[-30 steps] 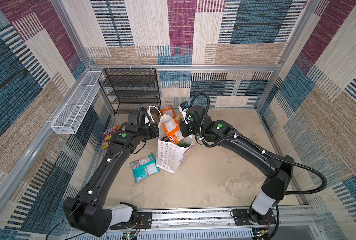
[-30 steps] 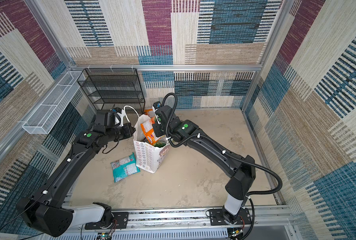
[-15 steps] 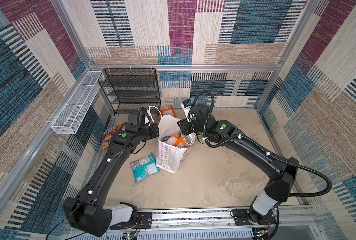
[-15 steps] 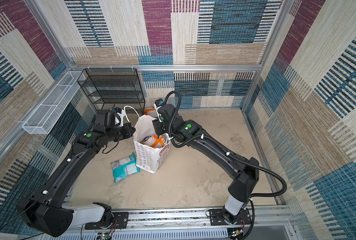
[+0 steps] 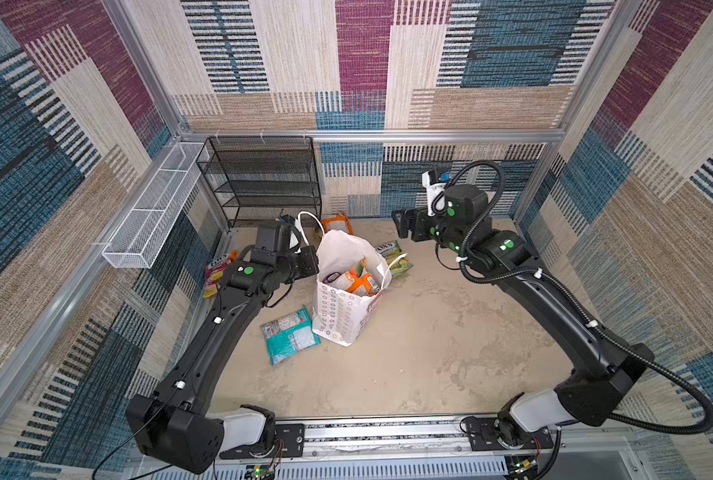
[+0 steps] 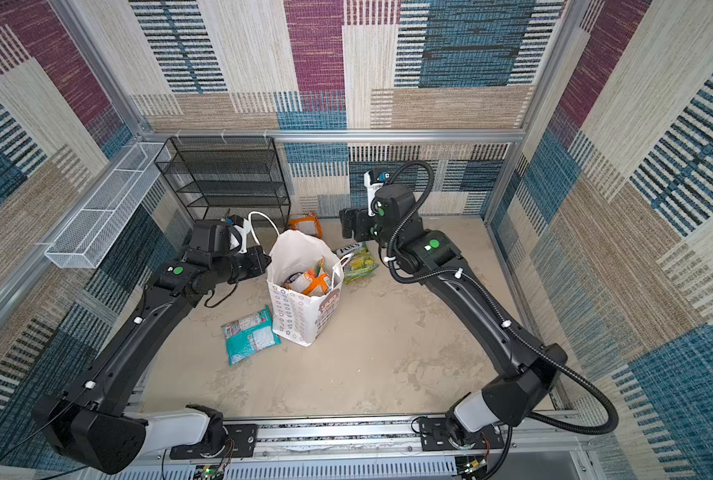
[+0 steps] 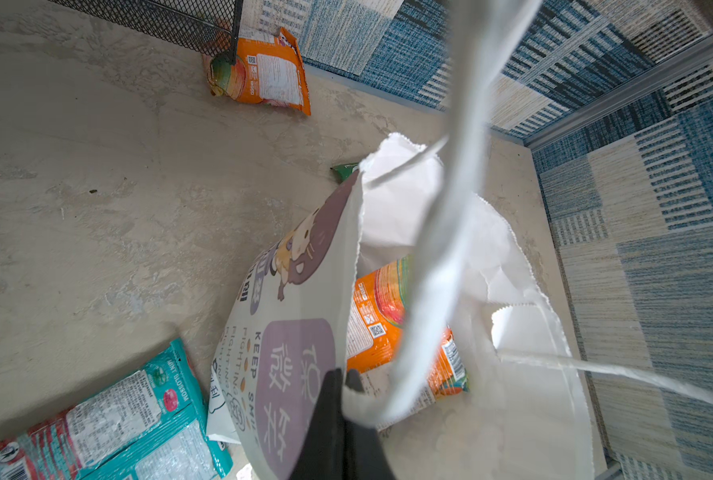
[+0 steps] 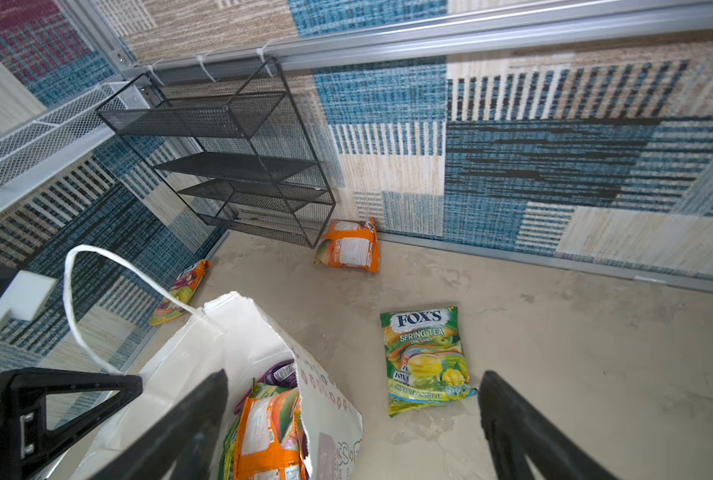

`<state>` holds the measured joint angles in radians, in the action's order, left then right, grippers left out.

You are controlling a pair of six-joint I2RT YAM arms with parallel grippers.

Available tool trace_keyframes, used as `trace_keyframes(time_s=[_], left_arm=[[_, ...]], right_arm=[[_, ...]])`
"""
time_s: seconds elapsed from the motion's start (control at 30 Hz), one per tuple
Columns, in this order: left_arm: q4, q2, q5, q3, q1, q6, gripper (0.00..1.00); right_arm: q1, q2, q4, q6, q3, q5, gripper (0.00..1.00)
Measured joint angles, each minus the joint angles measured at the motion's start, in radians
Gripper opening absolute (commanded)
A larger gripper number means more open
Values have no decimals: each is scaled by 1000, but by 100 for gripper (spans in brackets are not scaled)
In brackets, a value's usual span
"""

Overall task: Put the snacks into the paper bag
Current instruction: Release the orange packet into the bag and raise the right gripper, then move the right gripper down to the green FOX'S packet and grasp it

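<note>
In both top views the right gripper [image 5: 404,224], which a second earlier had held an orange pouch over the paper bag [image 5: 334,320], had drawn back to the far right. Its jaws were spread wide and empty. That orange pouch [image 5: 363,283] now lay inside the bag beside a purple pouch [image 5: 332,276], so one more snack was packed. The left gripper [image 5: 314,262] stayed clamped on the bag's left rim, holding the mouth open. Four pouches remained outside: a teal pouch [image 6: 250,334] just beside the bag's near-left foot, a yellow-green pouch [image 6: 357,262] just right of the bag, a second orange pouch [image 6: 305,224] by the far wall and a pink-yellow pouch [image 5: 217,276] at the left wall.

The left wrist view showed the closed fingers [image 7: 330,415] pinching the bag's printed wall at the rim, with the orange pouch [image 7: 388,316] within.

The right wrist view showed the parted jaws bare. The yellow-green pouch [image 8: 425,357] lay on the floor right of the bag and was probably the next pick.
</note>
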<state>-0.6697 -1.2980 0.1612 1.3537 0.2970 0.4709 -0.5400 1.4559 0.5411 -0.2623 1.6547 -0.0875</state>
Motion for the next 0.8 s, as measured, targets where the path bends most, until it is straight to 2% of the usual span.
trace_keyframes(time_s=[0.2,0.37,0.5,0.8], left_arm=[[-1,3,2,0,0,0,0],[-1,3,2,0,0,0,0],[-1,2,3,0,0,0,0],[-1,2,2,0,0,-3,1]], right_arm=[[227,-37,-119,-123,-252,140,99],[324,-5,-222,-192,-427,266,100],[372,99,-301,-225,-490,348,99],[377,353,-422,-245,-478,511,92]])
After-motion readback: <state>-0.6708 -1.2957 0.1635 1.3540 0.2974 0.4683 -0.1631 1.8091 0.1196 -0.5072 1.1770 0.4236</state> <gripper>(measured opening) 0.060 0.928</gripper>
